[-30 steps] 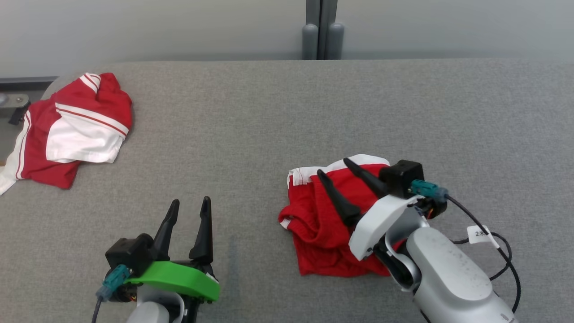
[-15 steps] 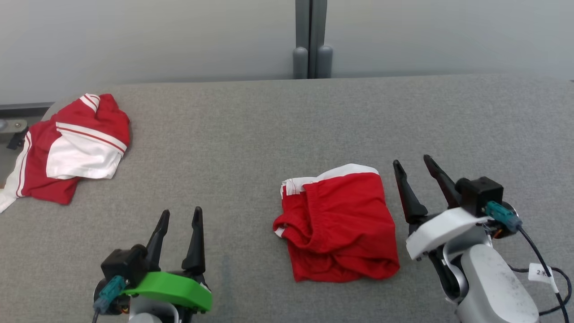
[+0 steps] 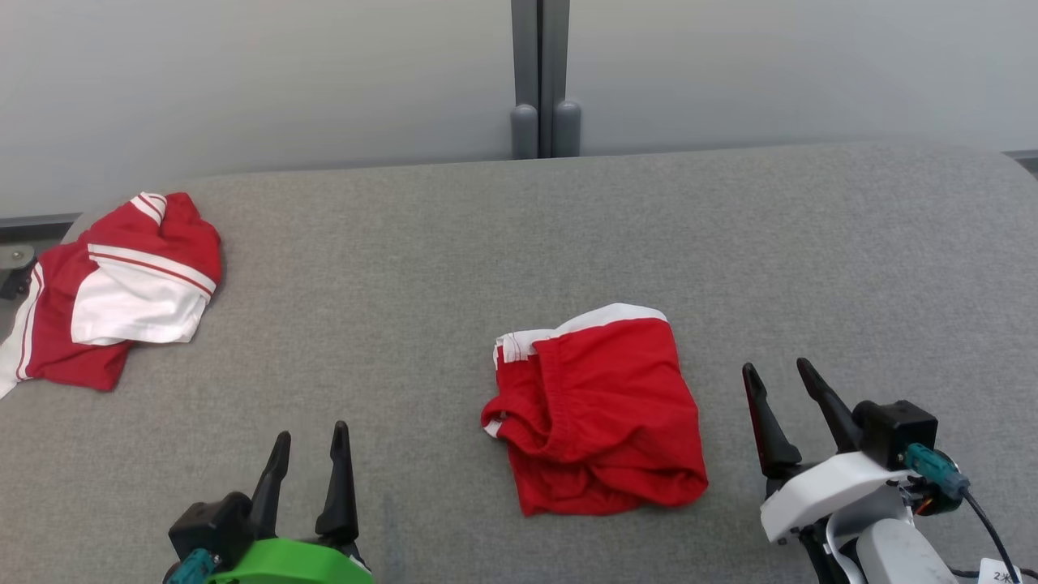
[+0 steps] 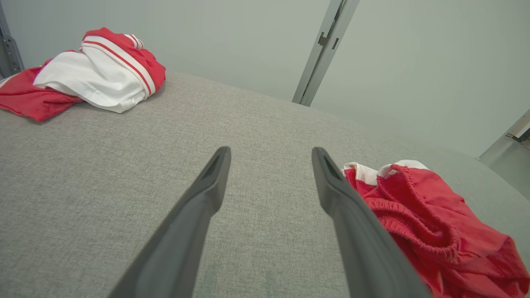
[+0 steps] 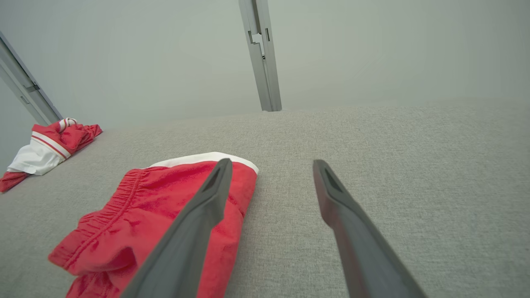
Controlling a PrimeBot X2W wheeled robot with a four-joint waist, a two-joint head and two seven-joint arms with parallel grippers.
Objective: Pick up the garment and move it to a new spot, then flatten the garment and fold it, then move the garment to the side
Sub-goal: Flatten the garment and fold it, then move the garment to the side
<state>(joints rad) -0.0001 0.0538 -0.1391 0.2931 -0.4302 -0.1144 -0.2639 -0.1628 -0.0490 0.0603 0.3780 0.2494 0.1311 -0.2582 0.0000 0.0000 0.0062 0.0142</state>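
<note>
Currently left gripper [image 3: 311, 431] and right gripper [image 3: 775, 367] are both spread and empty, red shorts [image 3: 604, 405] bunched between them, just left of the right fingers [image 3: 764, 426]; risk: shallow pinch takes one layer, bundle drags.

The left gripper [image 3: 311, 430] hovers at the lower left of the head view, fingers parted, pointing up and slightly right. The right gripper [image 3: 775, 367] hovers at the lower right, fingers parted too, leaning slightly left.
</note>
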